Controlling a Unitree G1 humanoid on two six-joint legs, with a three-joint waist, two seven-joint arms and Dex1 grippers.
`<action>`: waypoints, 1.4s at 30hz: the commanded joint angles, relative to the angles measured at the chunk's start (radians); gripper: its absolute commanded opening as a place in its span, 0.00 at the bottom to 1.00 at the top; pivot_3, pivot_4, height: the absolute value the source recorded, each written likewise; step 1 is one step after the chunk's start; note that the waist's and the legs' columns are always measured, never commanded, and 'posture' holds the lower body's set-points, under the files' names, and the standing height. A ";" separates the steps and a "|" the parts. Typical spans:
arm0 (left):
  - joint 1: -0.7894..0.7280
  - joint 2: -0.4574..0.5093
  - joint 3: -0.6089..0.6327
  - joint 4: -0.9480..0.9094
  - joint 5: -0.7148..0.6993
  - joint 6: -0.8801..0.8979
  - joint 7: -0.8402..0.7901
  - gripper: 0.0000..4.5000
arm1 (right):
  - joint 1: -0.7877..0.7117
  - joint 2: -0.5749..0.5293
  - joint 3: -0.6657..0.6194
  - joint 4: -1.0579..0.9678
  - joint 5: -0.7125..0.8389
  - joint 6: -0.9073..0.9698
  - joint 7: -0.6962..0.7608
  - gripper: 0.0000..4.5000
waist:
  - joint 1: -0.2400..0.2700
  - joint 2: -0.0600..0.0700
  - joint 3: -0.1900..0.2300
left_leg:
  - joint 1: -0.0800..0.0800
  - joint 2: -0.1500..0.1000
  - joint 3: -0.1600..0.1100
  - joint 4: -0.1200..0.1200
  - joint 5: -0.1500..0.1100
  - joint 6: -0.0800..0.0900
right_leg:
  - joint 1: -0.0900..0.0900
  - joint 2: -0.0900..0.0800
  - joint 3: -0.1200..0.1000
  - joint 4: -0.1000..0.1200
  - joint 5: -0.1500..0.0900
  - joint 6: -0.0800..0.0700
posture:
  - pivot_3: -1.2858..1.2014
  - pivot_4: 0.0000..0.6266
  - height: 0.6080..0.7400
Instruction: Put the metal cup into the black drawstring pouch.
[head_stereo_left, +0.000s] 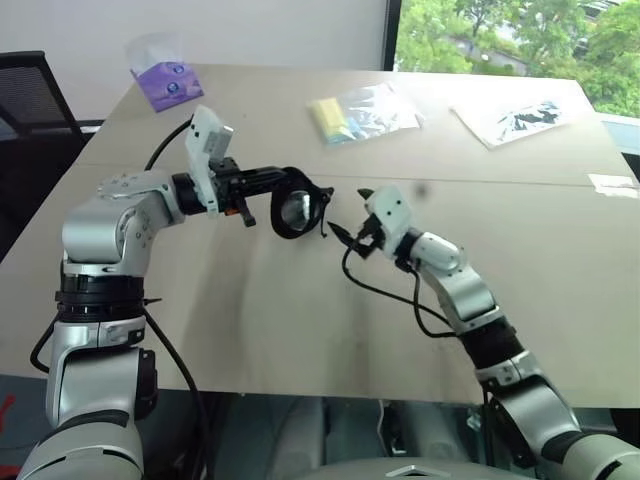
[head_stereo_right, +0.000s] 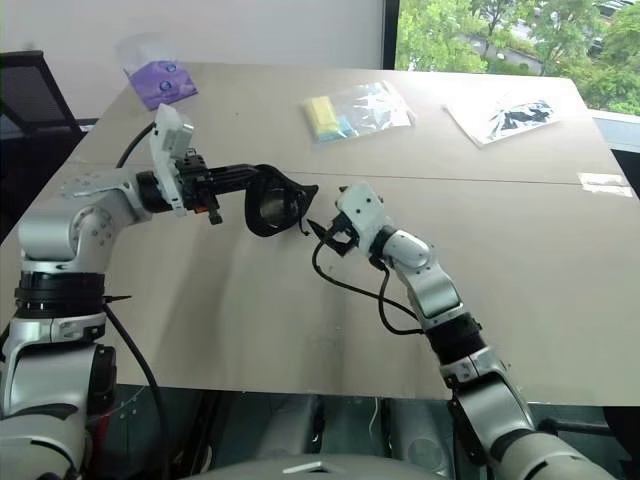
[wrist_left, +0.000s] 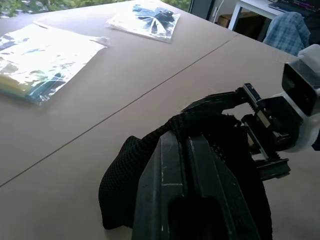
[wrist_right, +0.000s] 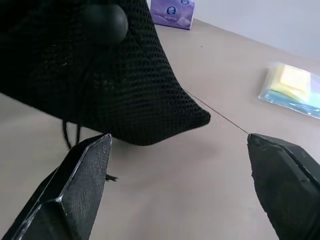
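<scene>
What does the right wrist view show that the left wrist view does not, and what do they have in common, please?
The right wrist view alone shows the purple packet and a round cord stopper on the pouch. The left wrist view alone shows the left gripper shut on the pouch and the printed bag. Both show the open right gripper, the black drawstring pouch, the clear bag with yellow contents and the table.

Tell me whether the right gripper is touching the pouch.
Apart. In the right wrist view the right gripper stands open with bare table between its fingertips and the black pouch.
</scene>
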 joint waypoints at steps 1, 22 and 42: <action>-0.008 0.019 0.011 -0.062 -0.015 -0.003 -0.007 0.00 | -0.030 0.029 -0.016 0.000 0.020 -0.028 0.007 0.98 | -0.001 0.000 0.000 | 0.000 0.000 0.000 0.000 0.000 0.000 | 0.000 0.000 0.000 0.000 0.000 0.000 | 0.52 0.24 1.00; 0.079 -0.002 0.058 -0.096 -0.034 -0.028 0.054 0.00 | 0.158 -0.087 -0.132 -0.322 0.271 0.251 0.156 0.30 | 0.004 0.000 0.000 | -0.001 0.000 -0.001 0.000 0.000 0.000 | 0.000 -0.001 0.000 0.000 0.000 0.000 | 0.52 0.24 1.00; 0.047 0.001 0.037 -0.064 -0.031 -0.034 0.034 0.00 | 0.017 0.029 -0.020 -0.168 0.291 0.296 0.227 0.61 | -0.016 0.000 0.000 | 0.000 0.000 -0.001 0.000 0.000 0.000 | 0.000 0.000 0.001 0.001 0.000 0.000 | 0.52 0.24 1.00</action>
